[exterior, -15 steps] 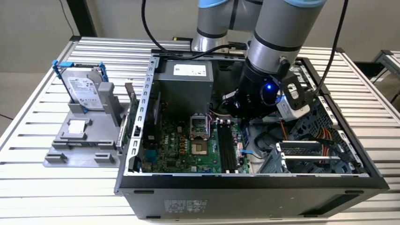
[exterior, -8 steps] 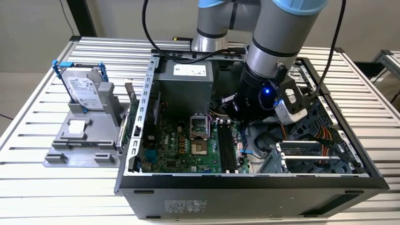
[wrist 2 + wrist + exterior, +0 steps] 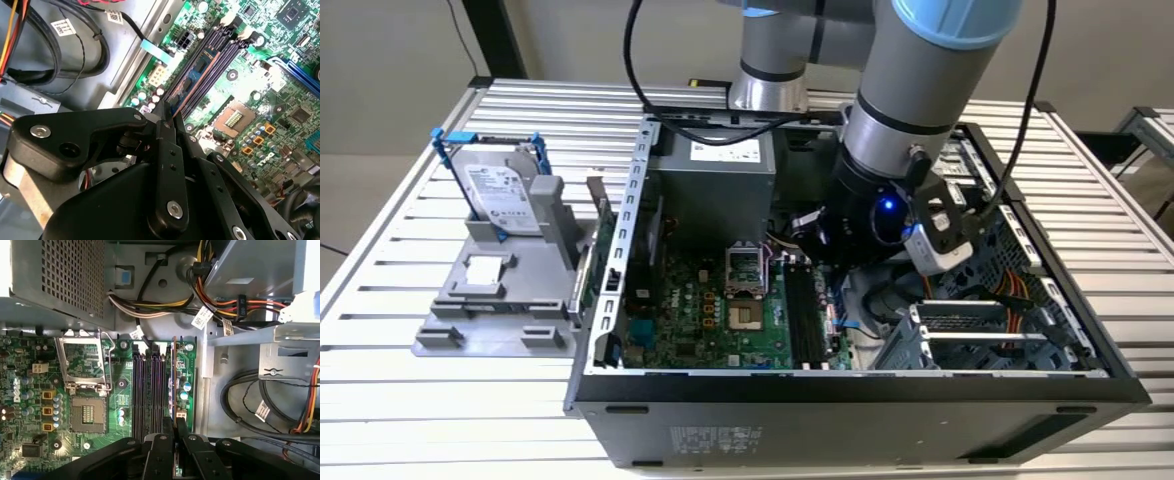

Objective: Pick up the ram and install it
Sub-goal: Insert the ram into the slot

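The ram (image 3: 174, 375) shows edge-on as a thin bluish stick with an orange edge. It stands along the outermost of the long black slots (image 3: 145, 390), the one beside the case's metal wall. I cannot tell whether it is seated in that slot or just above it. My gripper (image 3: 175, 432) is shut on the ram's middle, one black finger on each side. In the second wrist view the ram (image 3: 196, 75) runs from the gripper (image 3: 167, 117) out along the slots (image 3: 222, 50). In the exterior view my arm (image 3: 881, 200) reaches down into the open computer case over the slots (image 3: 803, 315).
The empty processor socket (image 3: 85, 365) lies beside the slots. Bundled cables (image 3: 220, 305) and the drive cage (image 3: 987, 330) crowd the other side. The power supply (image 3: 714, 185) stands at the case's back. Outside the case, a silver hard drive (image 3: 500, 195) in a blue frame stands on a grey holder.
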`<action>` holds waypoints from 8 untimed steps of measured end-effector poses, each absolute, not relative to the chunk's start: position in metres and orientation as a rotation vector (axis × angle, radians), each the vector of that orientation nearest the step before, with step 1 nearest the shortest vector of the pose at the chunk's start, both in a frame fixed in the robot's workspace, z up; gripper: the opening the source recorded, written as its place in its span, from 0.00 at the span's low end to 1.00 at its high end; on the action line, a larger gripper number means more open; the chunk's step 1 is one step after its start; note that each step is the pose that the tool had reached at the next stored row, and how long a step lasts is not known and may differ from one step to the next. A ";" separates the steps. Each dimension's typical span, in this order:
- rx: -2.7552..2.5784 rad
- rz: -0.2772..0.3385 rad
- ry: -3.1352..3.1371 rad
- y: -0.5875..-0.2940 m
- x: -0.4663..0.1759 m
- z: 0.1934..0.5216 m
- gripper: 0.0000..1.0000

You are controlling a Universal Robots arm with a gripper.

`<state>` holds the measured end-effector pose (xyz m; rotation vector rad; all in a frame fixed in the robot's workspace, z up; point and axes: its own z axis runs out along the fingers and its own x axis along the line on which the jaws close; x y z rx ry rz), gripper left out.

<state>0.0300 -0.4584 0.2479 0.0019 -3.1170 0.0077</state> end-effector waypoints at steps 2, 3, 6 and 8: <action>0.002 0.008 -3.113 -0.460 0.030 0.247 0.00; 0.002 0.008 -3.112 -0.461 0.030 0.246 0.00; 0.002 0.008 -3.110 -0.463 0.030 0.244 0.00; 0.002 0.008 -3.110 -0.464 0.030 0.243 0.00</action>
